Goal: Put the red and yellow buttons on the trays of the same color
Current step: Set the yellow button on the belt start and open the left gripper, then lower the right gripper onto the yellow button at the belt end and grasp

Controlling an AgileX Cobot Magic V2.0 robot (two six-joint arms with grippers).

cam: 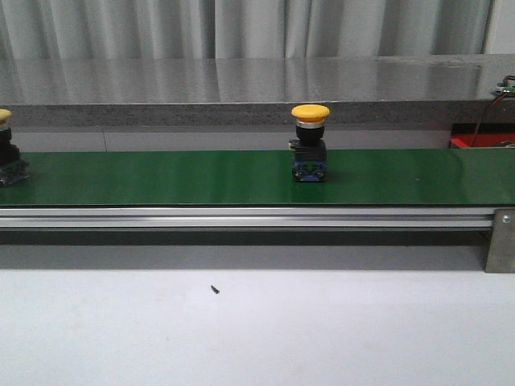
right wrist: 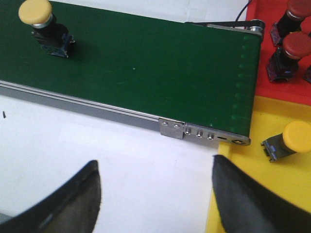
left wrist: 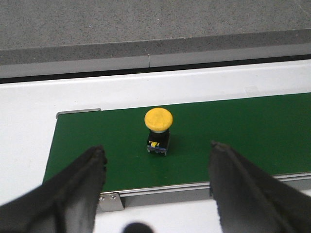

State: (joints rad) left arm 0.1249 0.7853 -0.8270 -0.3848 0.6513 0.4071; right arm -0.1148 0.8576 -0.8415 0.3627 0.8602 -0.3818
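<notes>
Fingers of the left gripper (left wrist: 158,187) were spread empty; a yellow button (left wrist: 158,129) stood upright at twelve o'clock between them. Right gripper (right wrist: 155,199) gaped too.

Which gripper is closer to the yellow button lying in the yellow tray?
Right. The right gripper hovers beside the yellow tray holding that button; the left gripper faces the belt's far end, with no tray in its view.
</notes>
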